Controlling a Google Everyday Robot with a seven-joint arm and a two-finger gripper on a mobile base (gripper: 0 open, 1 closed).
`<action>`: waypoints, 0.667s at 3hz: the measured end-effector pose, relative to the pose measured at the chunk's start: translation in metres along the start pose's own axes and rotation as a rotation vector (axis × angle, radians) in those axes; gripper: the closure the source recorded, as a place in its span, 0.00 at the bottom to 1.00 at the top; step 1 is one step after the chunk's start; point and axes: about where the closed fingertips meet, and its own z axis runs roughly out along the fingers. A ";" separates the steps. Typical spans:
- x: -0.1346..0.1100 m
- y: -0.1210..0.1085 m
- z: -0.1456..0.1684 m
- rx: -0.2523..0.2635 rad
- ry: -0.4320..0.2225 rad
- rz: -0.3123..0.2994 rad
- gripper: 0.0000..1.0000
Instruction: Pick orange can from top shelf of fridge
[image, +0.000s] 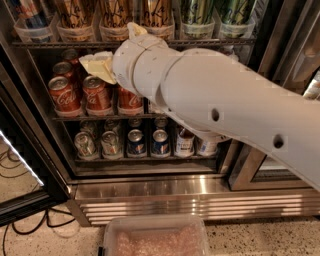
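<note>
Nearest, 6 o'clock: clear plastic bin (155, 235) with pinkish contents, on the speckled floor (265, 240). Dark cables (20, 227) lie at 8 o'clock.

The white arm (240, 110) enters from 3 o'clock and reaches up-left across the open fridge (165, 192).

The gripper (117, 47) sits at about 11 o'clock, in front of the red cola cans (65, 92) and just below the top shelf (50, 44). Its two cream fingers (99, 67) stand apart with nothing between them.

Orange can (116, 11): one of three coppery cans in clear trays on the top shelf at 12 o'clock, upright, untouched. Green cans (195, 10) stand at 1 o'clock.

Judgement: approach stage only, gripper not at can height. Left to do: rise, close on the can, lift it out.

Deepest: bottom rack of mixed cans (135, 142).
</note>
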 end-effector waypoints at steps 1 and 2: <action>0.000 0.000 0.000 0.000 0.000 0.000 0.12; -0.001 0.000 0.000 0.000 -0.001 0.000 0.20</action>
